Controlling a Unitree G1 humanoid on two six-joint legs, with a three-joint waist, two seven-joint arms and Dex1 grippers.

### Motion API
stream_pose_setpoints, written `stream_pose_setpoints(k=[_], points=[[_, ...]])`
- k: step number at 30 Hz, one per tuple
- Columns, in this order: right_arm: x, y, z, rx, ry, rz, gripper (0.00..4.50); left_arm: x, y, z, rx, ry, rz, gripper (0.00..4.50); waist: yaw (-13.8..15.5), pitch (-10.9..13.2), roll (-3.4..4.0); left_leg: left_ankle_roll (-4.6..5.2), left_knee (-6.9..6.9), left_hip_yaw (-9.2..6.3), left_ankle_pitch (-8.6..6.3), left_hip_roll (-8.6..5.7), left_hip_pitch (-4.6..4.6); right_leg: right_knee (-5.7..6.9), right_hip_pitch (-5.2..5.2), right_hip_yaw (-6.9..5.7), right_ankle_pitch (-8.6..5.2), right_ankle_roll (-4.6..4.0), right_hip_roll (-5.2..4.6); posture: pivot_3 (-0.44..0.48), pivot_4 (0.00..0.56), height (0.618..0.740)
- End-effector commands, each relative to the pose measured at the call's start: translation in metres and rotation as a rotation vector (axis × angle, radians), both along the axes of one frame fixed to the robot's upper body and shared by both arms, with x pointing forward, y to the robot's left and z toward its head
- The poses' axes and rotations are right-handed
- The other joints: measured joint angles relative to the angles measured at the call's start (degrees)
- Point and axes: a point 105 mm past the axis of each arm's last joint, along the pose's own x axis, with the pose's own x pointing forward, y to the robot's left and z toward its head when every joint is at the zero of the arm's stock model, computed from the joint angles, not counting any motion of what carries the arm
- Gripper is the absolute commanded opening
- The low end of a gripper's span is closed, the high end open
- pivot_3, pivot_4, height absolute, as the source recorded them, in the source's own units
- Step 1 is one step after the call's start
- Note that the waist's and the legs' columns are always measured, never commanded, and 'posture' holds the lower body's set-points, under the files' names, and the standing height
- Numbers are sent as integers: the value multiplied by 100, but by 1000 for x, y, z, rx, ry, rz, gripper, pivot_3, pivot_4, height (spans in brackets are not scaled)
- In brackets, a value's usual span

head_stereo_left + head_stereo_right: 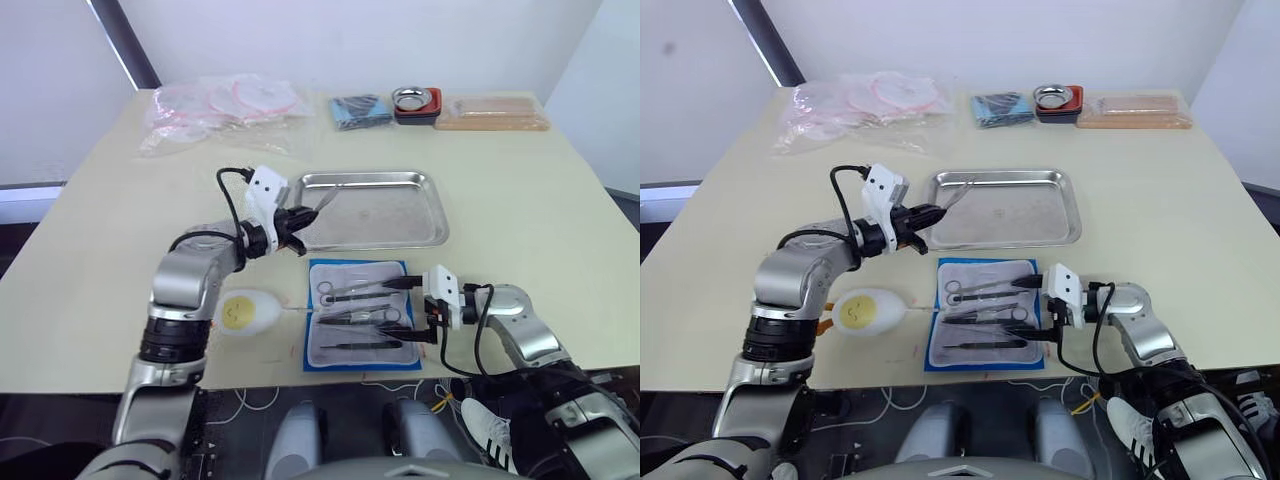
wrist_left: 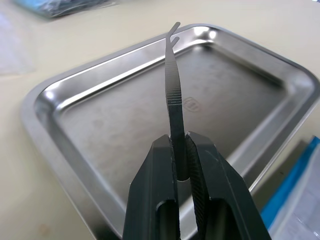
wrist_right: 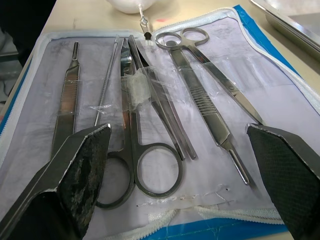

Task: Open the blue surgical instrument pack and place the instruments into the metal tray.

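Observation:
The metal tray (image 1: 380,243) lies in the middle of the table, and its bare bottom fills much of the left wrist view (image 2: 125,115). My left gripper (image 1: 300,222) hovers over the tray's left end, shut on slim tweezers (image 2: 172,75) whose tips point out over the tray. In front of the tray lies the blue surgical instrument pack (image 1: 345,352), unzipped flat with its pale lining up. The instruments (image 3: 135,150) lie side by side in it: ring-handled scissors, a clamp, tweezers and thin handles. My right gripper (image 3: 177,129) sits open at the pack's right edge, its fingers spread over the ring handles.
A white rounded object with a yellow face (image 1: 243,311) lies just left of the pack. Along the far edge are clear plastic bags (image 1: 225,105), a dark-blue bundle (image 1: 360,110), a small steel bowl on a red base (image 1: 417,102) and a tan box (image 1: 492,113).

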Motion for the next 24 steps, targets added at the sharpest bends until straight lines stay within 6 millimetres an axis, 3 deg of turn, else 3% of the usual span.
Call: stream_pose_setpoints(k=[1,10,24], points=[[-16,-24,-52,-176,166,-36,4500,3,0,9,-2,-40,63,37,3,0,0,0,0,-2,0,-1,0,0,0,-2,0,0,0,0,150,740],[-21,-17,-47,-123,183,25,4500,19,5,5,-49,-40,253,37,11,0,0,-1,-1,-3,0,-6,-3,-3,0,-4,3,-2,1,0,150,740],[-19,-19,-49,-135,173,16,4500,19,-13,-17,-132,25,505,37,12,1,-2,-2,-8,-7,-1,-8,0,-11,8,-7,7,0,1,0,150,740]])
